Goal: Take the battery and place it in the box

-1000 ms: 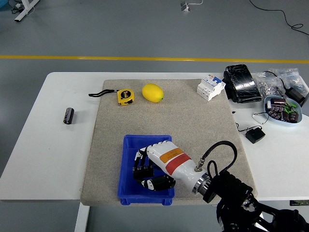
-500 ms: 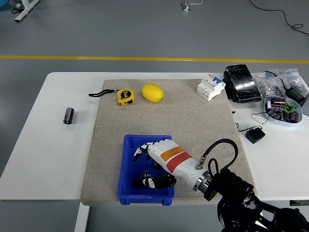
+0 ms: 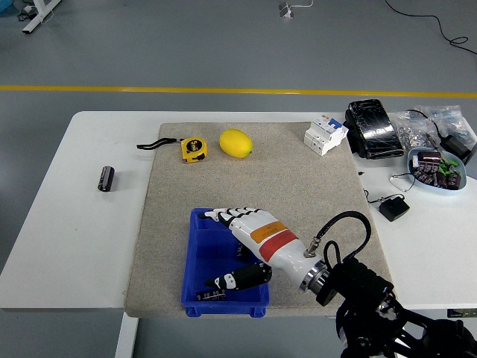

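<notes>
A dark, flat battery [image 3: 212,295] lies in the near part of the blue box [image 3: 195,253], close to the front wall, just beside the thumb of the right hand [image 3: 242,242] and apparently free of it, though contact at the thumb tip cannot be ruled out. The hand is white with an orange and red band across its back and black finger joints. Its four fingers [image 3: 220,215] are stretched out and spread toward the box's far-left corner, while the thumb [image 3: 242,277] points toward the box's near side; the hand holds nothing. The black right arm [image 3: 373,306] enters from the lower right corner, with a black cable looping above the wrist.

The box sits at the near edge of a grey-beige mat [image 3: 298,186] on the white table [image 3: 89,239]. At the mat's far side lie a yellow tape measure [image 3: 194,148] with a black strap, a lemon [image 3: 235,142] just beside it, and a white circuit breaker [image 3: 325,134] near the far-right corner. Left of the mat, alone on the bare table, lies a small black cylinder [image 3: 106,178]. To the right of the mat are a black wrapped pack [image 3: 373,128], a pale blue dish of small parts [image 3: 437,168], clear bags of hardware [image 3: 425,123], and a small black adapter [image 3: 393,208] with a thin wire.
</notes>
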Robot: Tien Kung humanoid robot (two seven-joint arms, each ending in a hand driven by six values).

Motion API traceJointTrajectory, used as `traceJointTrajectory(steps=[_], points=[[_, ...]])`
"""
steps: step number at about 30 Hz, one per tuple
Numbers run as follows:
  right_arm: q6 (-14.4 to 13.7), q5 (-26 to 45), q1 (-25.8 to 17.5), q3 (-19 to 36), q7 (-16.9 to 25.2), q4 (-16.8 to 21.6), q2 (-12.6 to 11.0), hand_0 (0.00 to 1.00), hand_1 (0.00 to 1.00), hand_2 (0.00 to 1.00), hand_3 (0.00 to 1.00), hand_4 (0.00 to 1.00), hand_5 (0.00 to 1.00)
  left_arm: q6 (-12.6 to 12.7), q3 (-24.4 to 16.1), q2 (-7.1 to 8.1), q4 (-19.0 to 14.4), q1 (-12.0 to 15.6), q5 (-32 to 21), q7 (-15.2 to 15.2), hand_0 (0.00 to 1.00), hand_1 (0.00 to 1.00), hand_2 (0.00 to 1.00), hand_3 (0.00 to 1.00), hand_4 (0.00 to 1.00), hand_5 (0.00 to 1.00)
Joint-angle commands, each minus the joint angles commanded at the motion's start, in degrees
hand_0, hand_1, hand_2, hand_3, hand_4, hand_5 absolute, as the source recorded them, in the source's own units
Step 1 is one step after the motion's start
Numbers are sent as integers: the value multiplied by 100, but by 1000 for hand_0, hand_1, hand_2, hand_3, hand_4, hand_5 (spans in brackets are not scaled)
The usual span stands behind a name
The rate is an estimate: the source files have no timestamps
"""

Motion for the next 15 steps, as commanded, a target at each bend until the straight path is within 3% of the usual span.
traceJointTrajectory(steps=[15], points=[[-417,736,4,1461,277,-378,-321,797,804,910,886,998,438,1,-19,-15,4,16,8,1,686,661,706,621,641,650]])
